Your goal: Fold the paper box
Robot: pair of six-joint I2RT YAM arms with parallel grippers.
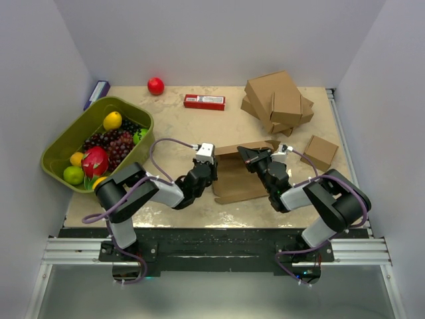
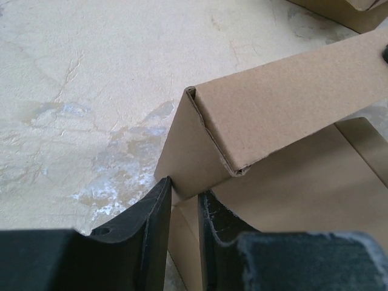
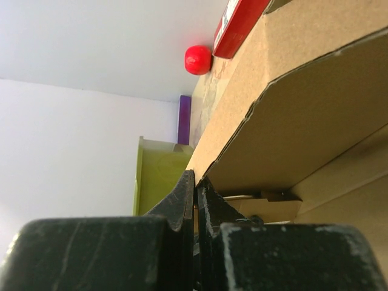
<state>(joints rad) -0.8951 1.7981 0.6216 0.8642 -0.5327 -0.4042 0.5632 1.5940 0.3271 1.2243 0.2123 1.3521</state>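
Observation:
The paper box (image 1: 236,186) lies half-formed in the middle of the table, plain brown cardboard with its far wall raised. My left gripper (image 1: 212,174) is at the box's left end. In the left wrist view its fingers (image 2: 185,189) straddle the folded side wall (image 2: 188,151), one outside and one inside, both against the cardboard. My right gripper (image 1: 248,155) is at the raised far wall. In the right wrist view it (image 3: 195,177) is shut on the thin edge of that wall (image 3: 291,121).
A green basket (image 1: 63,143) of fruit sits at the left. A red ball (image 1: 155,86), a red pack (image 1: 204,102) and a purple item (image 1: 97,93) lie at the back. Stacked cardboard boxes (image 1: 275,100) and a small brown box (image 1: 319,151) stand at the right.

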